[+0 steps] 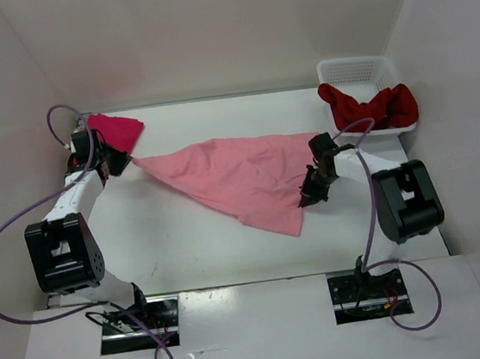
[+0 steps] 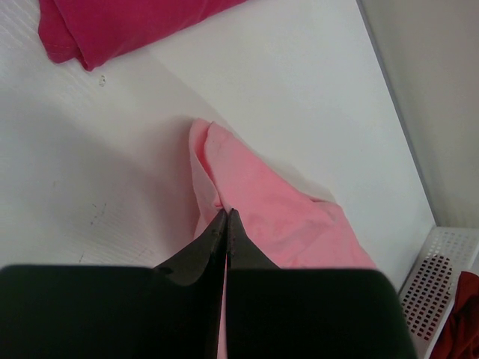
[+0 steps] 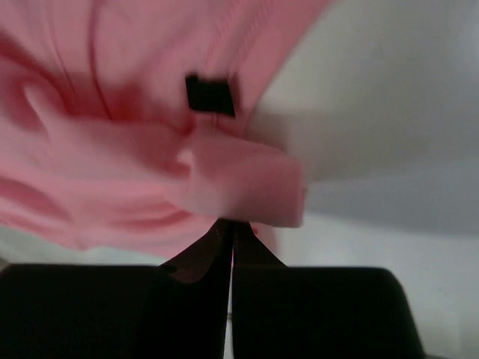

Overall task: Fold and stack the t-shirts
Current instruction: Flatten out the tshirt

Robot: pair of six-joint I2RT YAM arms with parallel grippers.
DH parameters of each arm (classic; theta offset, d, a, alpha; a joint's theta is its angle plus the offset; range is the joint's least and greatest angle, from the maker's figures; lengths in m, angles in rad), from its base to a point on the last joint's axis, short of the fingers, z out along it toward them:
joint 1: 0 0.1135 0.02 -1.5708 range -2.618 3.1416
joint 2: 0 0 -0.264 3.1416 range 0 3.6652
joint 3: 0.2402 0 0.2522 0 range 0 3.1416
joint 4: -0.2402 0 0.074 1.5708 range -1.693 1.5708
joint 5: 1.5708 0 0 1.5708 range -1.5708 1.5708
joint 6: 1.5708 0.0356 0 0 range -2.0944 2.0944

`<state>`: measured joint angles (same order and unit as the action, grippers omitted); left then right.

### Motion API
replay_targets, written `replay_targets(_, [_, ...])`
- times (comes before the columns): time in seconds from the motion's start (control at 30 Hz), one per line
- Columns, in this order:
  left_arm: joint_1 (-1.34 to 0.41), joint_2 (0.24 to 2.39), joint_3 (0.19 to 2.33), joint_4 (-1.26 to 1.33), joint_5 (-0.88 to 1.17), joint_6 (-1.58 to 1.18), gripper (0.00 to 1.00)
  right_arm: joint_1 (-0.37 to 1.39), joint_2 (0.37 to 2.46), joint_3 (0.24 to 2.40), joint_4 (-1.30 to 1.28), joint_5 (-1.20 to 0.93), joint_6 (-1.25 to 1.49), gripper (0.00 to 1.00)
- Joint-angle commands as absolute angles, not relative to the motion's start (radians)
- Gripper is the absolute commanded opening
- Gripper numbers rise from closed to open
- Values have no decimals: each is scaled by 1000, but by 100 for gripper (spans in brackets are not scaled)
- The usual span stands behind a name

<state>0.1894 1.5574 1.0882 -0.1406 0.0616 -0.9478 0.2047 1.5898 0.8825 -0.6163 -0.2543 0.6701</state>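
"Holding the light pink t-shirt (image 1: 231,176) at two points: what was the purpose?" the trainee asked.

"Both grips were closed on cloth," the technician answered. "The left fingers (image 2: 206,250) were pressed together on a corner of the garment toward 10 o'clock in the top view. The right fingers (image 3: 202,250) were pinching a bunched edge toward 3 o'clock. The fabric was stretched between them over the middle of the bench (image 1: 187,246), with a loose corner drooping toward 5 o'clock. Judged purpose: tension between the grips spreads the cloth so that it can be laid flat for folding."

"Where were the other garments?"

"The crimson-pink t-shirt (image 1: 117,128) lay at 10 o'clock, just behind the left grip. It appeared folded, probably as the base of the stack. The dark red t-shirt (image 1: 370,106) was draped unfolded over the near rim of the white basket (image 1: 353,67) at 2 o'clock, clear of the working area."

"Any risk?"

"The right grip held a bunch, not a clean edge, so creases were likely on lay-down."
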Motion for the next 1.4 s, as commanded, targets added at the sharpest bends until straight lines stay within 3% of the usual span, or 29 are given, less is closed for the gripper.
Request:
replay_targets(0.0, [196, 1592, 1114, -104, 43, -917, 0, 199, 1699, 1044, -451, -158, 674, 0])
replay_targets(0.17, [196, 1615, 1169, -114, 52, -917, 0, 190, 1833, 1277, -477, -201, 620, 0])
replay_targets(0.27, [196, 1606, 1178, -123, 52, -917, 0, 231, 1745, 1302, -518, -228, 585, 0])
replay_targets(0.5, [196, 1578, 1170, -123, 52, -917, 0, 374, 1294, 1273, -860, -436, 563, 0])
replay_targets(0.67, [196, 1601, 1238, -123, 52, -917, 0, 361, 1253, 1336, -969, -445, 517, 0])
replay_targets(0.73, [196, 1612, 1247, -123, 52, -917, 0, 339, 1253, 1240, -940, -436, 508, 0])
replay_targets(0.93, [196, 1631, 1247, -123, 43, -908, 0, 302, 1416, 985, -705, -285, 535, 0])
replay_targets(1.03, [196, 1643, 1236, -112, 43, -908, 0, 302, 1549, 985, -632, -229, 566, 0])
replay_targets(1.37, [176, 1669, 1201, -103, 34, -908, 0, 261, 2023, 1415, -525, -110, 555, 0])
